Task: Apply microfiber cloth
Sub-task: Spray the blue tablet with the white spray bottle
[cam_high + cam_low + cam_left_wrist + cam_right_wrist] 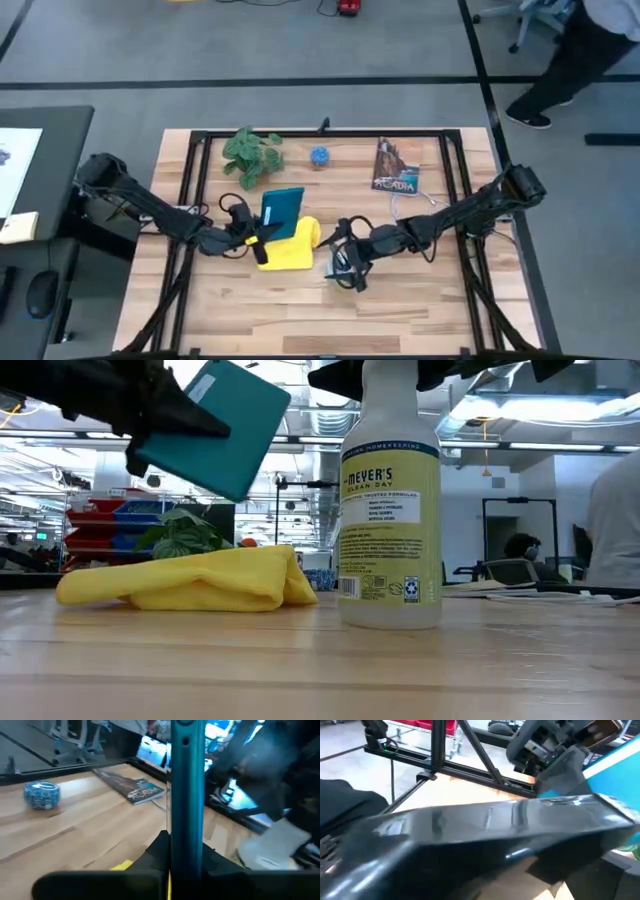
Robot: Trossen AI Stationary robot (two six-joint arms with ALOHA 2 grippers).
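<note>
Only two things are actually readable here. The spray bottle [390, 500], sitting right under the right gripper [345, 268], has a pale yellow label that says "MEYER'S CLEAN DAY", with smaller lines below that are too tiny to make out. Then there's the booklet [396, 166] lying well away from both grippers near the table's far edge, with "ACADIA" across its cover. Nothing else is legible.

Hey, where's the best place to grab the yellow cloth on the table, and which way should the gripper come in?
Probably from above, pinching the raised fold at the yellow cloth's right end. It lies crumpled flat on the table, so a bunched ridge gives the fingers something to close on. That end sits clear of the left gripper holding the teal tablet.
</note>
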